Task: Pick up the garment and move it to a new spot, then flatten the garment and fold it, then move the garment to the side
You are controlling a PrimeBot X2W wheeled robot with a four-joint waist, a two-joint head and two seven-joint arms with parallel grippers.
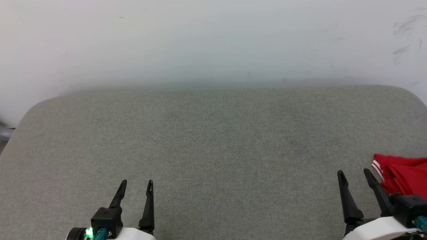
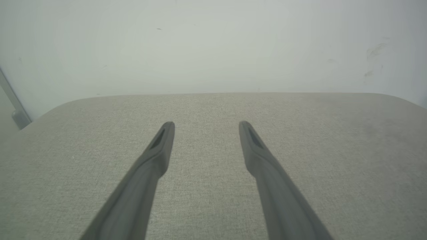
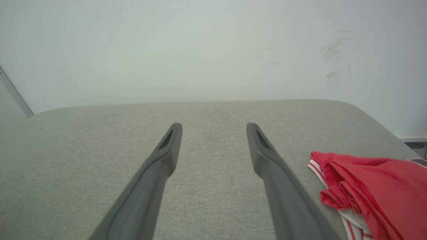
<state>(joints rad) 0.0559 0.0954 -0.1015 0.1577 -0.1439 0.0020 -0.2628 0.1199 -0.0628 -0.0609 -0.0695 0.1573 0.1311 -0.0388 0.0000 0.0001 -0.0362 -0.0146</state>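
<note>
A: What's hard to make out?

B: The garment [image 1: 405,171], mostly. It lies bunched at the right edge of the table [image 1: 213,140], on the near side: red cloth with a red-and-white striped trim. The head view cuts it off at the side, and the right gripper [image 1: 353,171] covers part of it there.

A: Any writing on it?

B: None I can read. The right wrist view shows a dark strip where the cloth meets the frame edge, too little of it to tell what it is.

A: And the jaws?

B: Both pairs stand wide and hold nothing. The right ones are over bare table. In the wrist view the garment is just beside the outer finger, apart from it. The left gripper [image 1: 137,182] is toward the table's left side, well apart from the cloth.

A: Behind?

B: A white wall [image 1: 213,40], scuffed at the right.
</note>
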